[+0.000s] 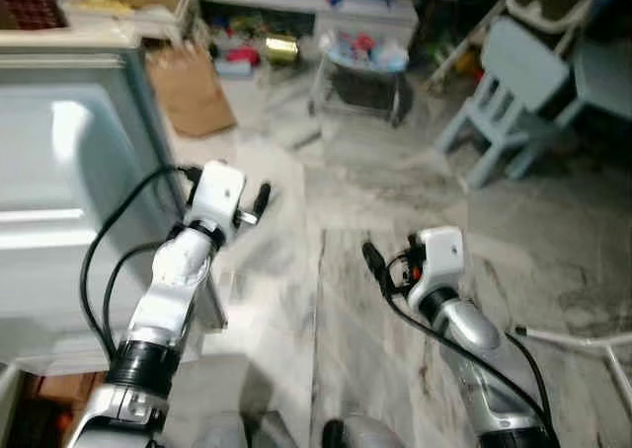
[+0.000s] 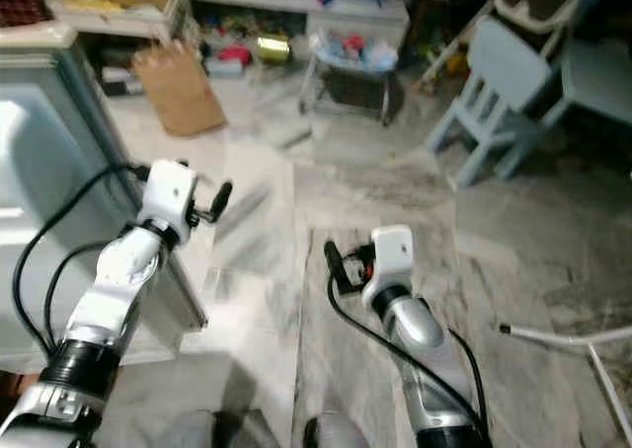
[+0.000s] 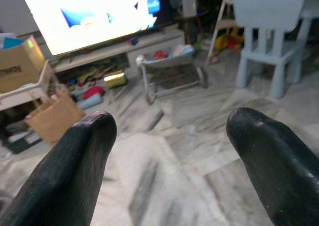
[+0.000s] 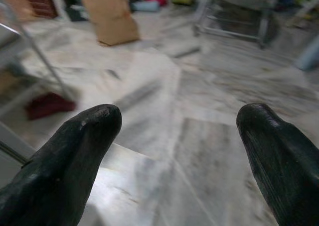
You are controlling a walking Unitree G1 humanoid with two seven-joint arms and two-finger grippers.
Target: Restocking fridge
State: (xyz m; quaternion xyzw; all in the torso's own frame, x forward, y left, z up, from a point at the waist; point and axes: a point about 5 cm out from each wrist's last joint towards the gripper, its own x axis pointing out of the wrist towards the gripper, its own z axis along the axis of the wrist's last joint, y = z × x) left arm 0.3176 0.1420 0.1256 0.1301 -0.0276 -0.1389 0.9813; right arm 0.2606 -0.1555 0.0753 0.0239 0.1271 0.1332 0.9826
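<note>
The fridge's open door is the pale grey-white panel at the left, its inner side facing me. My left gripper is raised beside the door's right edge, apart from it. In the left wrist view its black fingers stand wide open over bare marble floor. My right gripper hovers over the floor at centre right. It is also open, and nothing lies between its fingers. No item for stocking can be made out.
A brown paper bag stands on the floor beyond the fridge door. Farther back are a small wheeled rack, a TV on a low stand and a light blue child's chair. A white tube lies at the right.
</note>
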